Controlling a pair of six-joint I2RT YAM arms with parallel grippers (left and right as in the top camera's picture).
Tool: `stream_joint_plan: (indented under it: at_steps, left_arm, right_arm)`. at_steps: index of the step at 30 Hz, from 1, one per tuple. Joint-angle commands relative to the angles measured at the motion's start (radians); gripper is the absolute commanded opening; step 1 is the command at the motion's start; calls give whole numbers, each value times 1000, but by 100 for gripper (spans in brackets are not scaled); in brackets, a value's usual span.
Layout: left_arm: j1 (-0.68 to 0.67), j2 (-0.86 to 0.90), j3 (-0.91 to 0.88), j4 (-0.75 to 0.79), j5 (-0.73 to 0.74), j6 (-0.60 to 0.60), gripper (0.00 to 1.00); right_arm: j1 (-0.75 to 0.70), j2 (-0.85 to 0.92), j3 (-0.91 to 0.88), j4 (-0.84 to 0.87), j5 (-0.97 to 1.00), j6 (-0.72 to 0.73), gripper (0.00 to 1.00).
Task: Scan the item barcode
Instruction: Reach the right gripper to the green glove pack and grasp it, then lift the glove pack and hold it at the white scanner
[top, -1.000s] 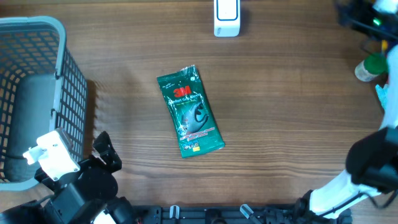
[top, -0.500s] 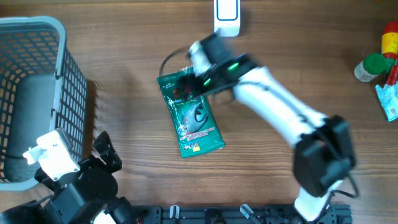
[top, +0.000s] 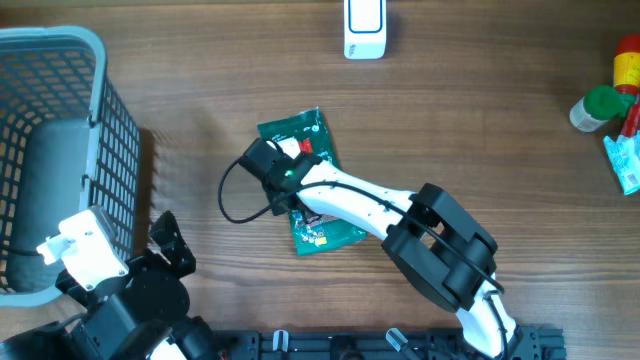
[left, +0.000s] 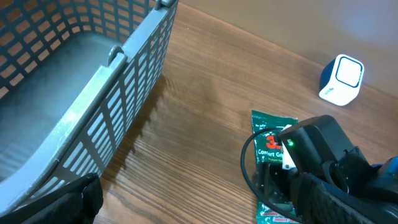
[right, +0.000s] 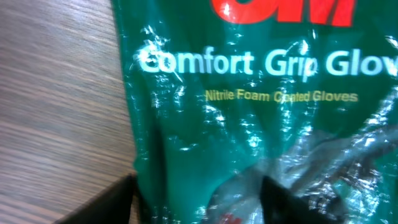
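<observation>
Right end effector (right: 198, 202) straddles the 3M glove packet (top: 310, 135) lying on the wooden surface (top: 480, 120), grip impossible to confirm. Left end effector (top: 165, 240) rests released. The slick film may slip or crumple, spoiling the pass at the scanner (top: 364, 28).

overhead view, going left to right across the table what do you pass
grey basket → green glove packet → white scanner → green-capped bottle

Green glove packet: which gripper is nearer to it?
Right. The right gripper is right over the glove packet; the left gripper sits apart, beside the basket.
</observation>
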Motion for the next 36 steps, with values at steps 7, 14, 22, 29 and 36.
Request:
stream_joint_plan:
  at_steps: [7,14,22,29,36]
  left_arm:
    - [4,3,0,-1,-6,-17,100]
    - [4,3,0,-1,-6,-17,100]
    - [4,3,0,-1,-6,-17,100]
    - [4,3,0,-1,-6,-17,100]
    - [4,3,0,-1,-6,-17,100]
  right_arm:
    - [-45,16,56,-148,-172,19,5]
    - [-229,-246,135,-254,-666,-219,4]
    - [-457,-335,133,-612,-1333,-569,5]
    - [-533,-335,127,-643,-1629,-485,4]
    - [-546,-335,127,-558,-1807,-419,4]
